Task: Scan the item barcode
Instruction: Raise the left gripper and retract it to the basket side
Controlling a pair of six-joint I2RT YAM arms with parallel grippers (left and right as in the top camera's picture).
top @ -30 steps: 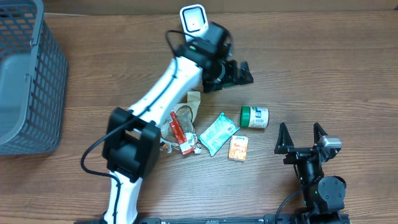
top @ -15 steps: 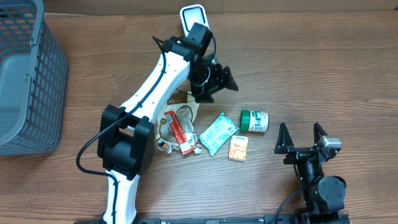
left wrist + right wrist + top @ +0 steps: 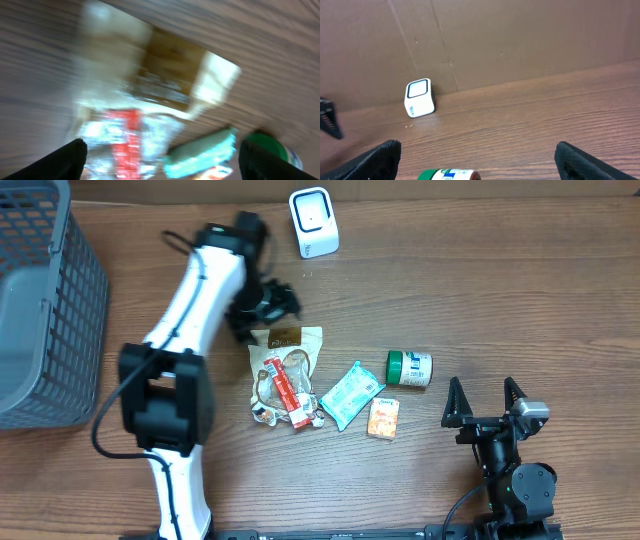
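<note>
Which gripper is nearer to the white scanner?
Left. The left gripper is left of the white scanner and a little closer to the robot; the right gripper is far away at the near right edge.

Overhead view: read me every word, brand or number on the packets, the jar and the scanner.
Nothing is legible.
brown label on the clear bag: print too small.
red packet, teal pouch, orange packet: print too small.
jar: label print too small.
scanner: no readable mark.
Left wrist view: motion-blurred.

No lettering reads clearly on the teal packet point(image 3: 352, 393), green-lidded jar point(image 3: 410, 368) or white scanner point(image 3: 313, 222) on the desk point(image 3: 500, 280).
</note>
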